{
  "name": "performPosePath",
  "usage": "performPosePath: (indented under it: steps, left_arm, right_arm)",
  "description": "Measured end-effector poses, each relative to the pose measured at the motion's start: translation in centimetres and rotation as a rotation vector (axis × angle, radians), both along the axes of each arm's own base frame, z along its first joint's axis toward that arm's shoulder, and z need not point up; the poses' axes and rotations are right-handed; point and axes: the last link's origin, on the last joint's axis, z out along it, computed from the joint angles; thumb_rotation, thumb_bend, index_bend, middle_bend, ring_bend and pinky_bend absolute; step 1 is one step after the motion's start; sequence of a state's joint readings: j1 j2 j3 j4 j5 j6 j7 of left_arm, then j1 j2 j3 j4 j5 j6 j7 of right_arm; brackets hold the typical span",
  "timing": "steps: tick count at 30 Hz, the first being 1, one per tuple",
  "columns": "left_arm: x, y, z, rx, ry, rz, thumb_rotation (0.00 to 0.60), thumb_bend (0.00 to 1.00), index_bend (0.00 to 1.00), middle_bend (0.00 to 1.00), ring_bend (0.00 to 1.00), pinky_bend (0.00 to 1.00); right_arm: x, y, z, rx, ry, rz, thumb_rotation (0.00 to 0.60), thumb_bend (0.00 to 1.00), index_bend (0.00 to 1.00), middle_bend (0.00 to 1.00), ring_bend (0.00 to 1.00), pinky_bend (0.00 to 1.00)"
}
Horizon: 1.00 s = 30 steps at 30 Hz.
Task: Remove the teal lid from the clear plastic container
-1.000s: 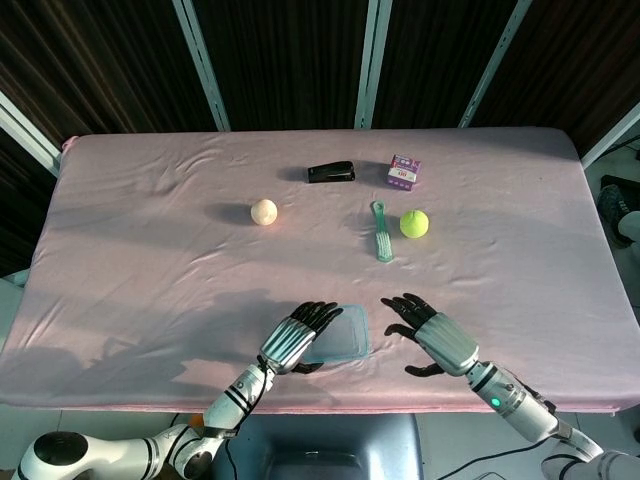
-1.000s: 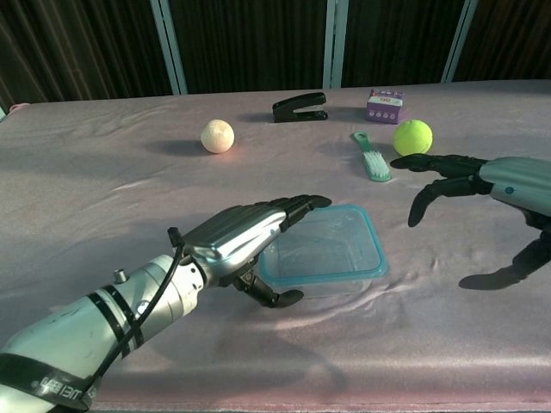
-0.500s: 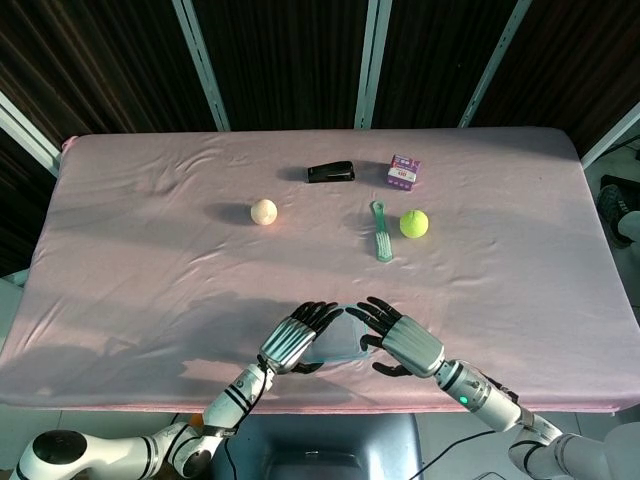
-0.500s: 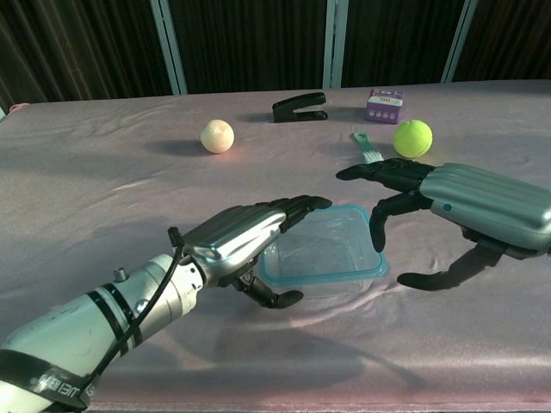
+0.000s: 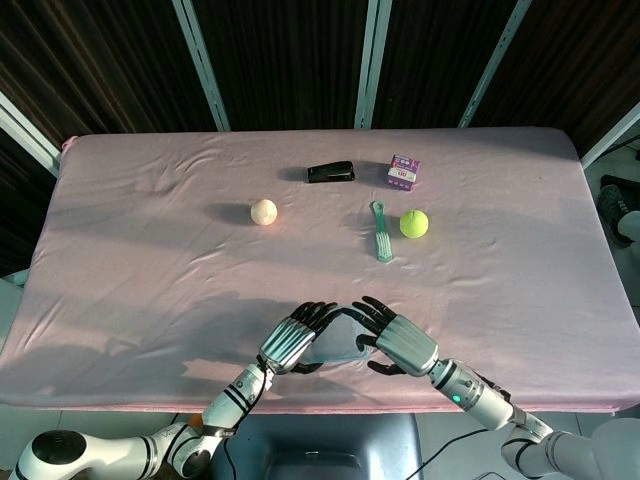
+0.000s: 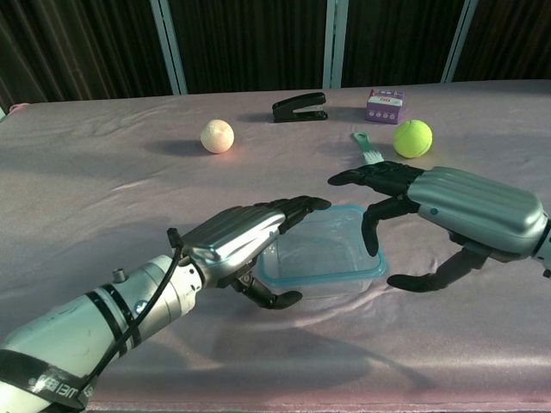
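A clear plastic container with a teal lid (image 6: pixel 327 249) sits near the front edge of the pink table; in the head view only a strip of the lid (image 5: pixel 340 340) shows between my hands. My left hand (image 6: pixel 241 241) (image 5: pixel 292 340) lies over the container's left side, fingers across the lid's rim and thumb against the near-left corner, holding it. My right hand (image 6: pixel 465 206) (image 5: pixel 402 343) hovers at the right side with fingers spread above the lid's far-right corner. Its thumb hangs just past the right wall, and it holds nothing.
Further back lie a teal brush (image 5: pixel 382 232), a tennis ball (image 6: pixel 412 137), a purple box (image 6: pixel 385 105), a black stapler (image 6: pixel 300 107) and a peach-coloured ball (image 6: pixel 217 136). The table's front edge runs just below both hands.
My right hand has swung left from the open cloth to the container's right side, its fingers now over the lid's corner. The left hand and the container have stayed put.
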<state>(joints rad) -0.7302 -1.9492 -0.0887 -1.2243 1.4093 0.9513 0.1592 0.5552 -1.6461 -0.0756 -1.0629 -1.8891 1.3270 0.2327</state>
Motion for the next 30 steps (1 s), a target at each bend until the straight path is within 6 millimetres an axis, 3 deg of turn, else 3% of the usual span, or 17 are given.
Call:
performPosePath:
  steps: [30]
  left_arm:
    - [-0.2,-0.5,-0.1,-0.003,0.010,-0.013,0.600,0.31,0.00,0.57,0.50,0.46]
  right_arm:
    - [1.2,-0.4,-0.8,0.015,0.001,-0.014,0.600,0.38,0.66,0.17,0.00,0.00]
